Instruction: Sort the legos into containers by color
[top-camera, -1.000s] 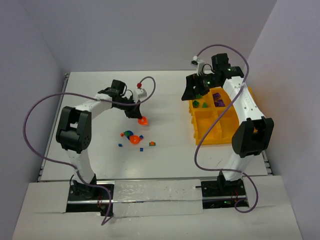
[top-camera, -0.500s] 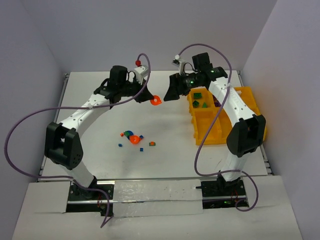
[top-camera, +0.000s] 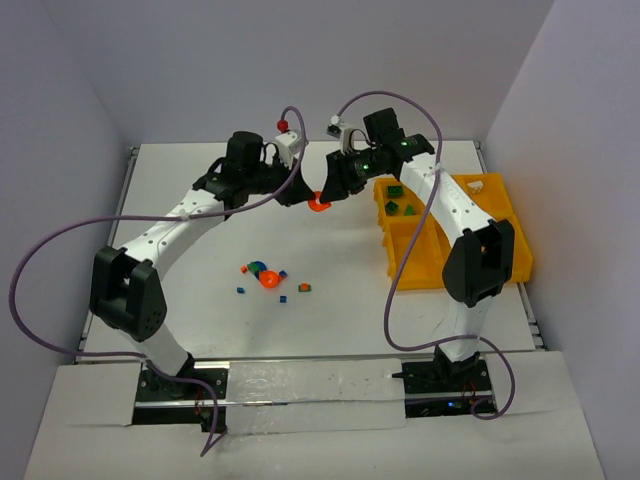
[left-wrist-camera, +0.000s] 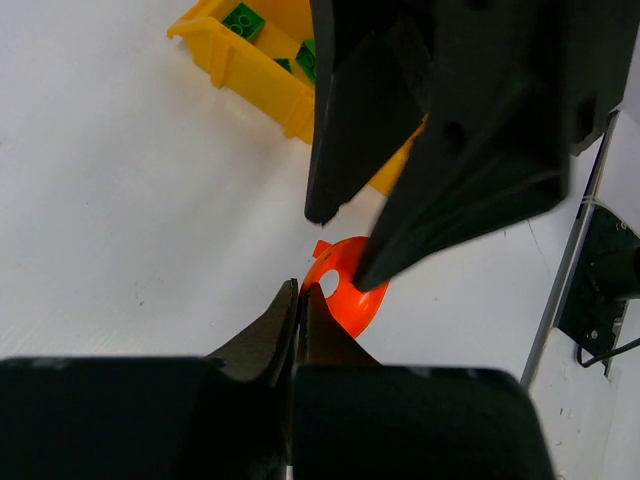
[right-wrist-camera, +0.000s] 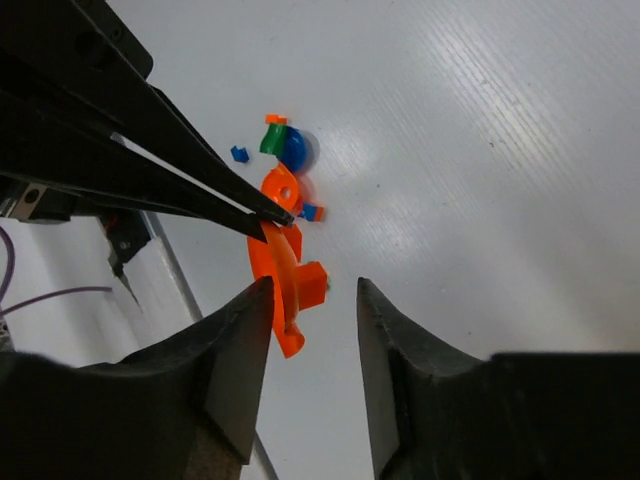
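Observation:
My left gripper (top-camera: 303, 197) (left-wrist-camera: 298, 291) is shut on the rim of an orange round dish lego (top-camera: 318, 204) (left-wrist-camera: 347, 297) (right-wrist-camera: 284, 268), held in the air left of the yellow tray of containers (top-camera: 440, 276) (left-wrist-camera: 236, 66). From the other side my right gripper (top-camera: 326, 192) (right-wrist-camera: 312, 284) straddles the same dish; its jaws stand apart, one finger close beside the dish and the other clear of it. Green legos (top-camera: 397, 191) (left-wrist-camera: 243, 17) lie in the tray's far compartments. More legos (top-camera: 268, 279) (right-wrist-camera: 284, 186) lie loose on the table.
The loose pile holds a blue-and-green piece (top-camera: 257, 267) (right-wrist-camera: 293, 150), small blue bits (top-camera: 240, 290) and a green bit (top-camera: 304, 288). A white object (top-camera: 475, 183) rests on the tray's far right corner. Purple cables loop over both arms.
The left arm has lifted the orange dish from near the pile up and right toward the tray. The right arm has swung left from over the tray to meet it, its jaws narrowing.

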